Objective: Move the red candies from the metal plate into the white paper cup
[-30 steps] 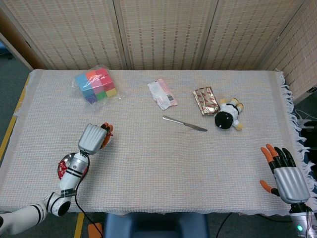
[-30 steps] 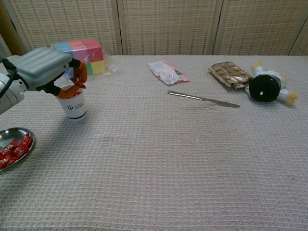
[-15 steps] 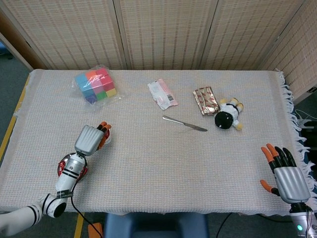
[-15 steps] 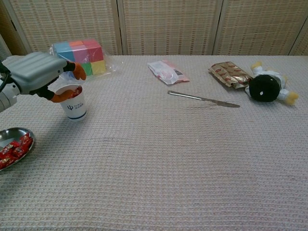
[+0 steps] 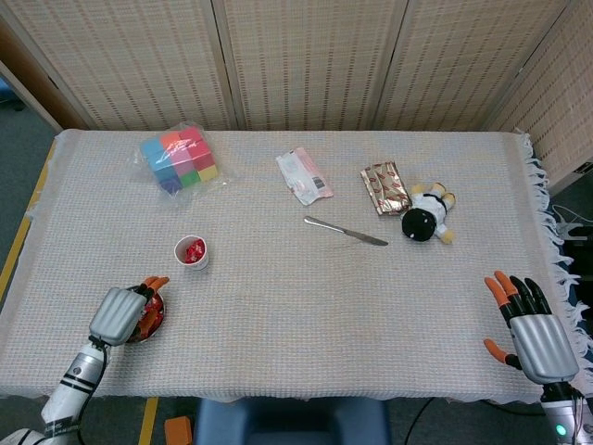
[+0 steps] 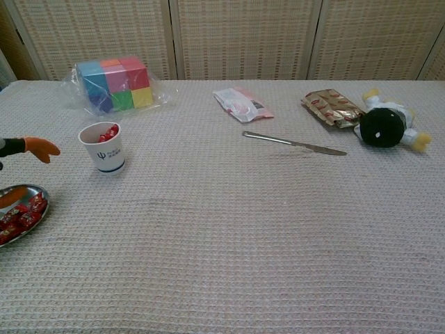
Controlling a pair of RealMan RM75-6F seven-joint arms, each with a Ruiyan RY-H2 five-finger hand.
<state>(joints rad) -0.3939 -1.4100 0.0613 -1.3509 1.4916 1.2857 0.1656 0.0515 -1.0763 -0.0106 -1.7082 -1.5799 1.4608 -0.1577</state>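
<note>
The left hand (image 5: pixel 123 313) has drawn back from the white paper cup (image 6: pixel 103 147) to above the metal plate (image 6: pixel 28 219), fingers spread, grasping nothing. Red candies (image 6: pixel 106 133) sit in the cup; more red candies (image 6: pixel 19 215) lie on the plate. The cup's blue logo is unreadable. Only the head view shows the right hand (image 5: pixel 531 327), released, above the bench (image 5: pixel 306 297).

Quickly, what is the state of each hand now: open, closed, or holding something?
Left hand: over the metal plate, fingers apart, holding nothing.
Right hand: open, holding nothing.
</note>
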